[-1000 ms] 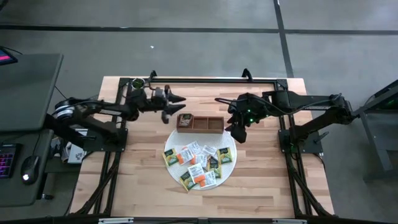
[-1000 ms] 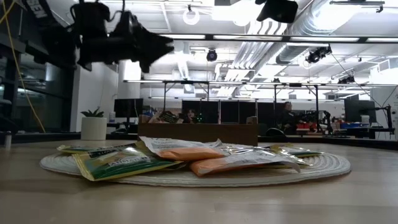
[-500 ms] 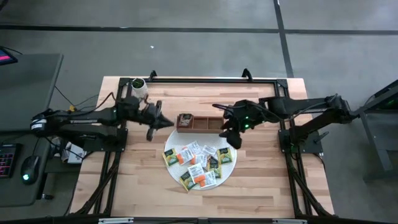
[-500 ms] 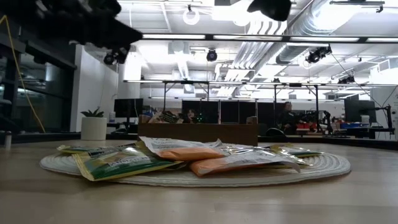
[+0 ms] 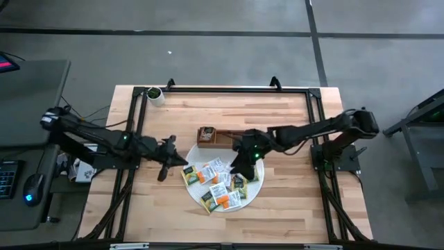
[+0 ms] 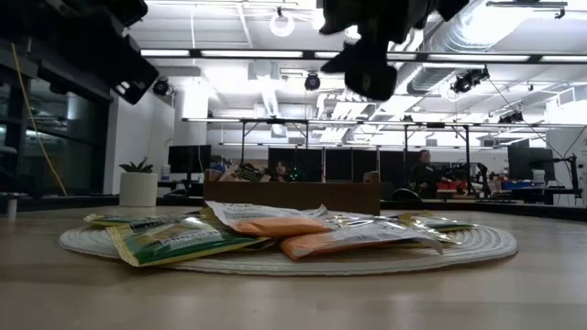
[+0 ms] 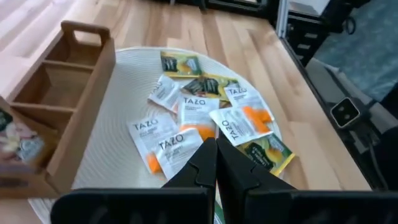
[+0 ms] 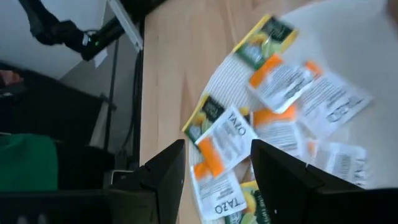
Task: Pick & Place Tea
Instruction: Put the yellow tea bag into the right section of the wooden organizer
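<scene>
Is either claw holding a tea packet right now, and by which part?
Nothing is held. The left claw is shut and empty beside the mat. The right claw is open above the tea packets, gripping none.

Tea packets (image 6: 275, 229) heaped on a round woven mat (image 6: 477, 246) on the bench (image 6: 293, 298); a dark gripper (image 6: 371, 41) hangs at twelve o'clock.

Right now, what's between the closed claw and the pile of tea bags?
From above, only bare wooden table and the white mat's edge lie between the left gripper and the tea packets.
</scene>
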Available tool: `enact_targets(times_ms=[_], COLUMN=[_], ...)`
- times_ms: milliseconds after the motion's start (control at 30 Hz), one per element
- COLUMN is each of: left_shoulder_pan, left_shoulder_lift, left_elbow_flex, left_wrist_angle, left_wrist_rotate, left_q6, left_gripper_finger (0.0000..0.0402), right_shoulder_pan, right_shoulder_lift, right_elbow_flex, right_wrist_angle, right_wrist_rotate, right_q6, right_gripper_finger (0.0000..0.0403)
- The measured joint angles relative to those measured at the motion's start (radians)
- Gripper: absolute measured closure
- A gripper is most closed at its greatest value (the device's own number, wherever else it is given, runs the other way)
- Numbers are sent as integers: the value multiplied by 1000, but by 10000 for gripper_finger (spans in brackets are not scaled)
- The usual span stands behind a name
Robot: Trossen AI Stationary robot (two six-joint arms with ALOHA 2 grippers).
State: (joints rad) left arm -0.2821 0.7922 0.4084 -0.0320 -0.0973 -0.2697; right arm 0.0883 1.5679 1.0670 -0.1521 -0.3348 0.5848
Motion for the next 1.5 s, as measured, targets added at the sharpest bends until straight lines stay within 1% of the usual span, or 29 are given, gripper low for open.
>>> enact_targets(times_ms=[133, 300, 533, 667, 733, 933, 1500], left_shoulder_pan=[-80, -152, -207, -212, -212, -212, -209], left_shoulder_lift=[50, 142, 289, 362, 382, 421, 422], left_elbow_flex=[0, 0, 0, 0, 0, 0, 0], left_wrist_angle=[30, 102, 233, 335, 371, 419, 426], left_wrist_rotate=[-80, -101, -131, -131, -133, -132, -129], left_q6=[-70, -130, -178, -181, -181, -181, -161], left_gripper_finger=[401, 401, 401, 401, 401, 401, 401], right_shoulder_pan=[13, 64, 102, 105, 105, 101, 105], right_shoulder_lift=[82, 183, 279, 300, 300, 300, 300], right_elbow_flex=[1, 22, 24, 24, 24, 18, 17], right_wrist_angle=[22, 80, 156, 195, 196, 192, 141], right_wrist_rotate=[-55, -75, -18, 8, 46, 93, 159], right_q6=[73, 169, 366, 450, 481, 519, 585], right_gripper_finger=[224, 224, 224, 224, 224, 224, 224])
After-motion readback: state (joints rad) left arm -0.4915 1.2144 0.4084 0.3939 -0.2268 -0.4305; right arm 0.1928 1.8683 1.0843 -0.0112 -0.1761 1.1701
